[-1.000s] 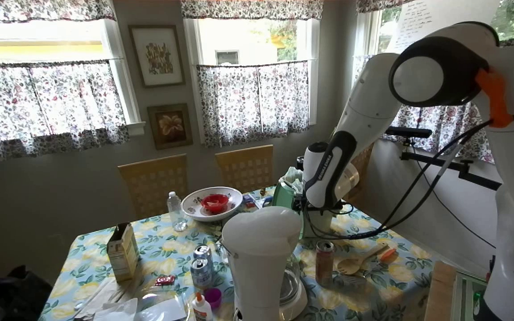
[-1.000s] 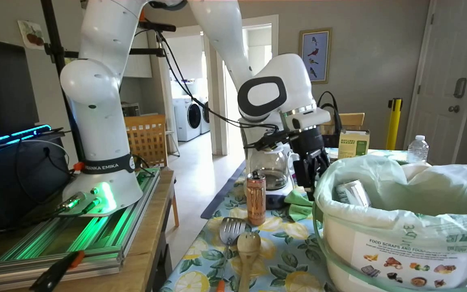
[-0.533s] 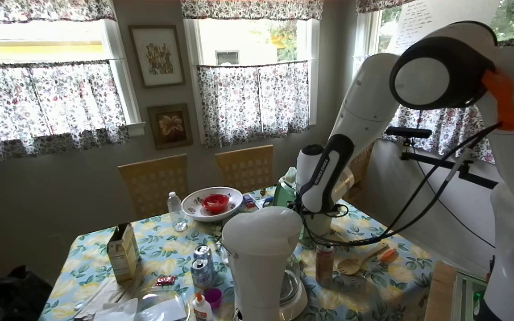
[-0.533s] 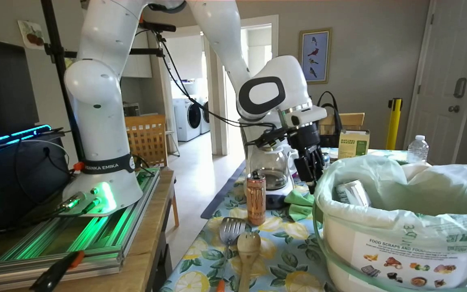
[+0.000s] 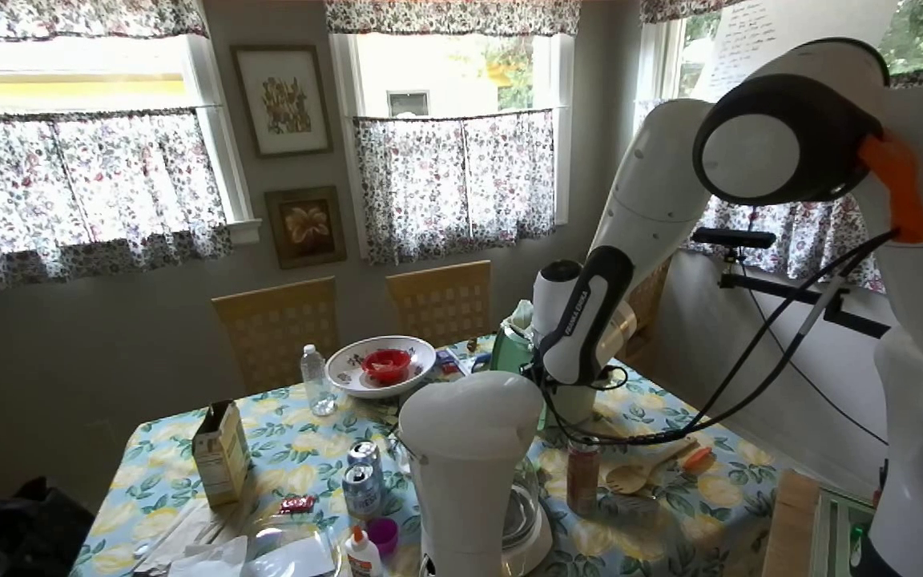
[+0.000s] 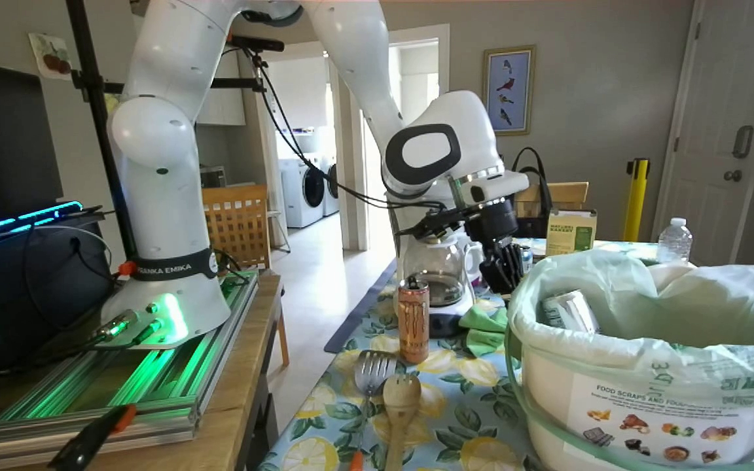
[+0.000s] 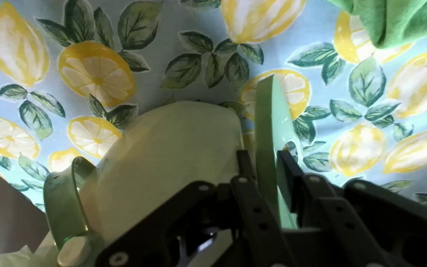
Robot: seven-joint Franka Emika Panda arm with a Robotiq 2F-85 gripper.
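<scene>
Well, black pincer (image 7: 265, 159) barely apart, astride a thin green plastic panel (image 7: 264, 120), grip unclear from here, rounded cream bin (image 7: 180, 144) alongside.

Can see a counter (image 5: 293, 429) draped in a lemon-print tablecloth (image 7: 184, 22), carrying a lined food-scraps bin (image 6: 645, 409), an orange can (image 6: 413, 324) upright near a coffee maker (image 5: 465, 473), and a green rag (image 6: 484, 332). Also bears a slotted metal utensil (image 6: 372, 386) beside a wooden fork (image 6: 401, 396), a white bowl (image 5: 343, 377), a carton (image 5: 221, 461) and two silvery cans (image 5: 361, 493).

1 bin (image 6: 547, 386), 1 carton (image 5: 221, 457), 2 blue cans (image 5: 361, 490), 3 framed pictures (image 6: 509, 90).
</scene>
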